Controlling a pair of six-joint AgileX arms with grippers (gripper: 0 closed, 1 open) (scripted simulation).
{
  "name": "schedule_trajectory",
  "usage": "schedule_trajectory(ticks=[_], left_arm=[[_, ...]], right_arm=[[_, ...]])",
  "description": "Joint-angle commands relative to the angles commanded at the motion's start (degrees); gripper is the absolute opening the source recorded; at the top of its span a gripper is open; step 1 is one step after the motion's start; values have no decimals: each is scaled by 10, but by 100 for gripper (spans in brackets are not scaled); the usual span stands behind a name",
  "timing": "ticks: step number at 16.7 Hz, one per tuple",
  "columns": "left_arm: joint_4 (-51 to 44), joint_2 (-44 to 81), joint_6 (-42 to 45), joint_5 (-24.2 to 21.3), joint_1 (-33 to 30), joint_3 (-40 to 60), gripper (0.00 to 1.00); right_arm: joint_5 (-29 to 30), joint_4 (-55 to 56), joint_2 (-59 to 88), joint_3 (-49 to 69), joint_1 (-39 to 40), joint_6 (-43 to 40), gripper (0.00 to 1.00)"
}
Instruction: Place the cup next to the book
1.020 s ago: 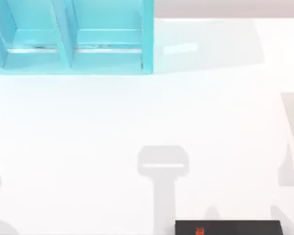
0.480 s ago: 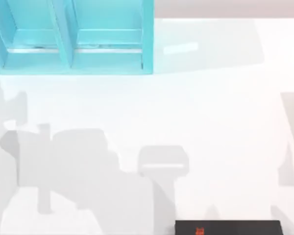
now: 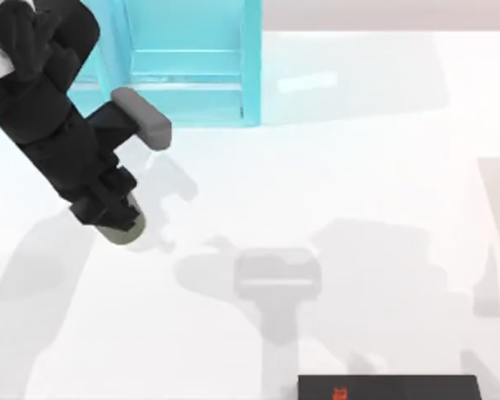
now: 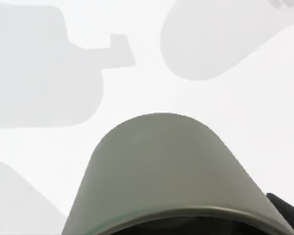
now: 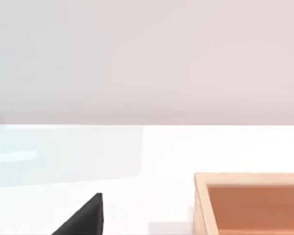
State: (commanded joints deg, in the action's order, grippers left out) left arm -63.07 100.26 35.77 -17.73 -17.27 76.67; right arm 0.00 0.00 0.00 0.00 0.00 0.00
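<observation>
My left gripper (image 3: 115,218) hangs over the left part of the table, in front of the shelf, shut on the small olive-green cup (image 3: 125,232). The cup's rim peeks out below the black fingers, and its shadow falls apart from it on the table. Close up in the left wrist view, the cup (image 4: 166,171) appears above the white tabletop. The book (image 3: 389,388), a flat black slab with a red-orange mark, lies at the front edge, right of the middle and far from the cup.
A large turquoise shelf unit (image 3: 192,75) stands at the back left, just behind my left arm. In the right wrist view there is a light wooden box (image 5: 250,200) and a black corner (image 5: 83,219) on the white table.
My left arm has swung into the top view from the left, carrying the cup; earlier only its shadow crossed the table. The book has not moved.
</observation>
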Motion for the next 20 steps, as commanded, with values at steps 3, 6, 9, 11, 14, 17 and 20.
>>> schedule_trajectory(ticks=[3, 6, 9, 11, 14, 17, 20], left_arm=[[-14, 8, -225, -2, -112, 7, 0], [-24, 14, -441, 15, -212, 17, 0], [-30, 19, -634, 52, -297, 31, 0], [-33, 22, -742, 83, -343, 40, 0], [-36, 24, -864, 131, -394, 51, 0], [-37, 25, -932, 167, -423, 57, 0], [-37, 25, -945, 175, -429, 58, 0]], right_arm=[[0, 0, 0, 0, 0, 0, 100], [0, 0, 0, 0, 0, 0, 100], [0, 0, 0, 0, 0, 0, 100], [0, 0, 0, 0, 0, 0, 100], [0, 0, 0, 0, 0, 0, 100], [0, 0, 0, 0, 0, 0, 100], [0, 0, 0, 0, 0, 0, 100]])
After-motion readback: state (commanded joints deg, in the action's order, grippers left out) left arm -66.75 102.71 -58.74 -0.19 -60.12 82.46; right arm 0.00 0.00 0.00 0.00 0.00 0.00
